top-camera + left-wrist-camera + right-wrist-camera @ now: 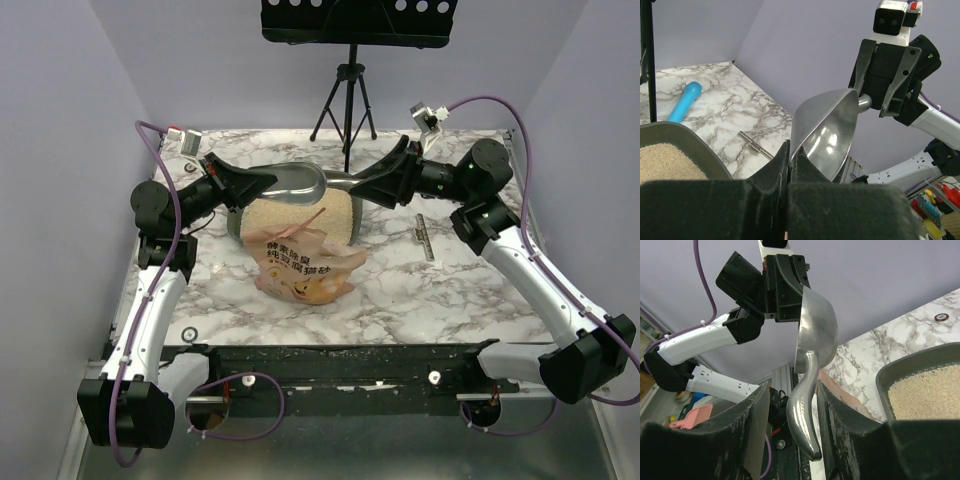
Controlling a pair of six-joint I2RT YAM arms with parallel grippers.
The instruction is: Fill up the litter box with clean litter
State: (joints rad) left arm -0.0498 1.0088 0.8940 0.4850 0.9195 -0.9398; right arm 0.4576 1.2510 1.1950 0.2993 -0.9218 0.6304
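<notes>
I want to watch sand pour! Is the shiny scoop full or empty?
Empty: the metal scoop shows a bare, shiny bowl with nothing inside.

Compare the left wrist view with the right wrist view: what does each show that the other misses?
Only left wrist: a blue tube and a metal bar on the table, plus the right gripper around the handle of the scoop. Only right wrist: the left gripper clamped on the scoop's rim, the handle between open jaws. Both: the scoop, and the litter box holding litter.
</notes>
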